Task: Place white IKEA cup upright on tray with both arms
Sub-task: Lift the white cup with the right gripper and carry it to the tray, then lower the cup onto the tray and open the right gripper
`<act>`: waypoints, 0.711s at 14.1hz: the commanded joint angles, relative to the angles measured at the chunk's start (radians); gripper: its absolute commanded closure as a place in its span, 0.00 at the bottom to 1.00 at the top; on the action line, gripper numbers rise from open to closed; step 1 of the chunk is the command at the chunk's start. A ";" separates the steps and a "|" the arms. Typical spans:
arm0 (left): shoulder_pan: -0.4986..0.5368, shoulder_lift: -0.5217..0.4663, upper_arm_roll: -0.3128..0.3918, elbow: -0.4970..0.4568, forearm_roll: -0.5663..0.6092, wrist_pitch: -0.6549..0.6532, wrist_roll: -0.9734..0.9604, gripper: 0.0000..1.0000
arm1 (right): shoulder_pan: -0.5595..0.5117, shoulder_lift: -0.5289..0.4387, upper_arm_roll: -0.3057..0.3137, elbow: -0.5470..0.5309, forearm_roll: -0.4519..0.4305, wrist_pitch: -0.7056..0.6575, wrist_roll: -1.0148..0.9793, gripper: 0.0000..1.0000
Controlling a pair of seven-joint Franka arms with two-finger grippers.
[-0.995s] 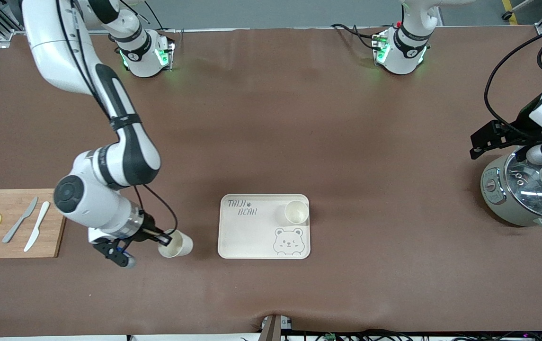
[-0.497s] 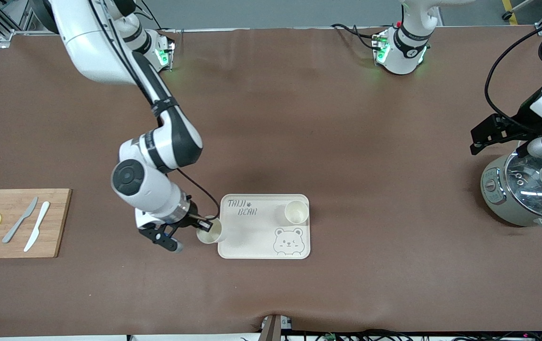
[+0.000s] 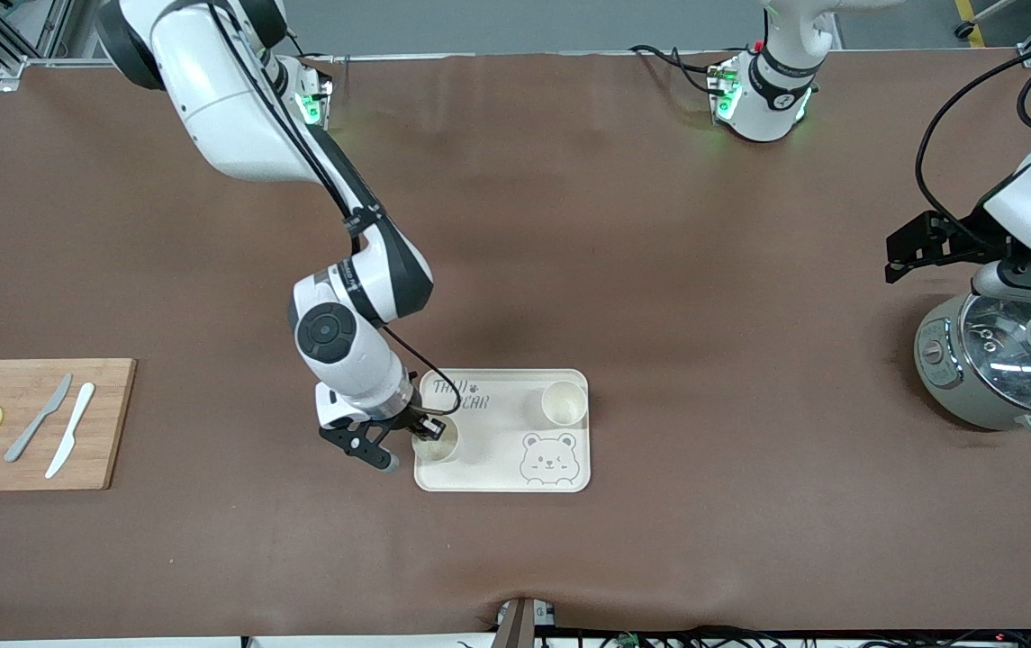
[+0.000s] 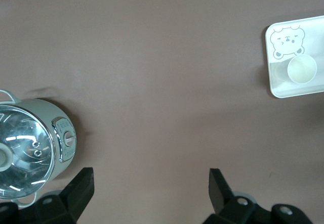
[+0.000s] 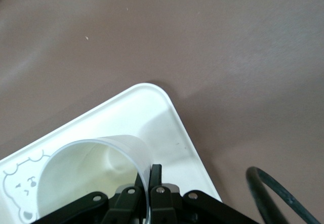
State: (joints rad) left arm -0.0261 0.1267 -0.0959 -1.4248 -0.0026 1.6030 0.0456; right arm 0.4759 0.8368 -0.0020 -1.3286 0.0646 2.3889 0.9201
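Observation:
The cream-white tray (image 3: pixel 488 475) with "TAIJI BEAR" lettering and a bear face lies on the brown table. My right gripper (image 3: pixel 429 429) is shut on the rim of a white cup (image 3: pixel 440 443), holding it upright over the tray's corner at the right arm's end. In the right wrist view the fingers pinch the cup's wall (image 5: pixel 91 168) above the tray (image 5: pixel 152 113). A second white cup (image 3: pixel 563 402) stands upright on the tray. My left gripper (image 4: pixel 149 183) is open and empty, up over the table beside the pot; the tray (image 4: pixel 276 85) and second cup (image 4: pixel 302 69) show there too.
A grey cooking pot with a glass lid (image 3: pixel 1001 360) stands at the left arm's end. A wooden cutting board (image 3: pixel 29 423) with two knives and lemon slices lies at the right arm's end.
My right arm has carried the cup from the table beside the cutting board over to the tray's corner. The left gripper shifted slightly by the pot.

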 commanded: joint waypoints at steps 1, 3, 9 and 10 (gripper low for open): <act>0.003 -0.007 -0.004 -0.009 0.015 -0.008 0.022 0.00 | 0.023 0.022 -0.010 0.020 -0.023 0.010 0.037 1.00; 0.000 -0.007 -0.001 -0.008 0.018 -0.008 0.019 0.00 | 0.026 0.024 -0.010 0.019 -0.023 0.010 0.039 1.00; -0.003 -0.012 -0.004 0.000 0.019 -0.006 -0.006 0.00 | 0.032 0.034 -0.012 0.019 -0.026 0.013 0.040 1.00; -0.003 -0.013 -0.004 0.000 0.019 -0.006 -0.007 0.00 | 0.033 0.038 -0.012 0.019 -0.040 0.013 0.040 1.00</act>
State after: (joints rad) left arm -0.0274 0.1273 -0.0962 -1.4271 -0.0019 1.6032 0.0470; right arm 0.4945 0.8616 -0.0028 -1.3277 0.0547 2.4037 0.9326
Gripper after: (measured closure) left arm 0.000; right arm 0.956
